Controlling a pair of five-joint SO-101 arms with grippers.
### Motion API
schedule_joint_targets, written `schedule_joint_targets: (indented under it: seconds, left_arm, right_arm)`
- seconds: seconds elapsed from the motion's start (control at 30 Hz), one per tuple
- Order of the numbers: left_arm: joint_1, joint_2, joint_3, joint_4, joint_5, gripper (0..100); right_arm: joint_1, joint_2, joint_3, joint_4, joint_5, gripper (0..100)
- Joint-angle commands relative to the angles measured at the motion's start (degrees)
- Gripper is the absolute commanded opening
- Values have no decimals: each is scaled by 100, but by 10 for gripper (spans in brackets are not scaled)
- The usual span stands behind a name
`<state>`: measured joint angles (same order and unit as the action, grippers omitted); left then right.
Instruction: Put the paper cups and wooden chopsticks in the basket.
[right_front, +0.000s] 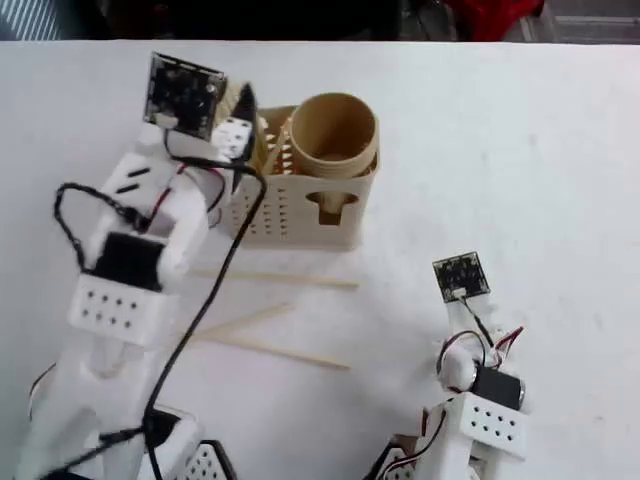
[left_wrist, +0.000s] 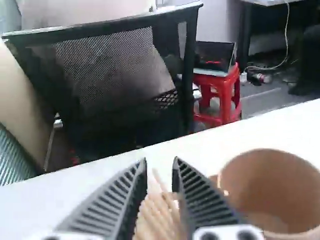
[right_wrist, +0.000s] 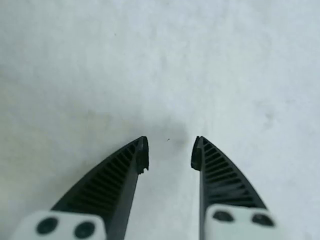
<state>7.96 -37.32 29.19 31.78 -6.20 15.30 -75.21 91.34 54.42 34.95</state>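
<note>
A cream perforated basket (right_front: 300, 205) stands at the back of the table. A tan paper cup (right_front: 335, 135) (left_wrist: 270, 192) sits in it, with several wooden chopsticks (right_front: 268, 148) (left_wrist: 155, 212) upright in its left part. My left gripper (right_front: 240, 112) (left_wrist: 159, 167) hovers over those chopsticks, its jaws a narrow gap apart and nothing clamped between them. Three more chopsticks lie on the table in front of the basket: one (right_front: 280, 279) nearest it, one (right_front: 245, 322) slanted, and one (right_front: 285, 351) closest to me. My right gripper (right_wrist: 167, 152) is open over bare table.
The right arm's base and camera board (right_front: 460, 275) sit at the near right. The left arm's body and cables (right_front: 130, 260) cover the near left. A black mesh chair (left_wrist: 110, 85) and a red stool (left_wrist: 217, 95) stand beyond the table's far edge.
</note>
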Motion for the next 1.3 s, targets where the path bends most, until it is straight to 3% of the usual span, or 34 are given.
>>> schedule_joint_targets:
  seconds: [0.0, 0.17, 0.33, 0.5, 0.6, 0.87, 1.13, 1.27]
  left_arm:
    - [-48, -910, -1090, 2541, -404, 24]
    - [497, -1341, -1231, 5029, -1732, 63]
    - [602, -673, -70, 5925, -2760, 179]
    - [585, 382, 905, 5389, -3938, 199]
    - [462, 1051, 1116, 4756, -4009, 260]
    - [215, 2897, 1108, 3780, -4615, 256]
    - [215, 3987, 1090, 3051, -4607, 251]
    - [215, 4057, 1002, 3024, -4413, 179]
  right_arm:
    - [-48, -101, -44, 22, 35, 156]
    - [-48, -101, -44, 13, 35, 156]
    - [-48, -101, -44, 13, 35, 156]
    - [-48, -101, -44, 22, 35, 156]
    - [-48, -101, -44, 22, 35, 156]
    - [-48, -101, -44, 22, 35, 156]
    - [-48, -101, -44, 22, 35, 156]
    - [-48, -101, -44, 22, 35, 156]
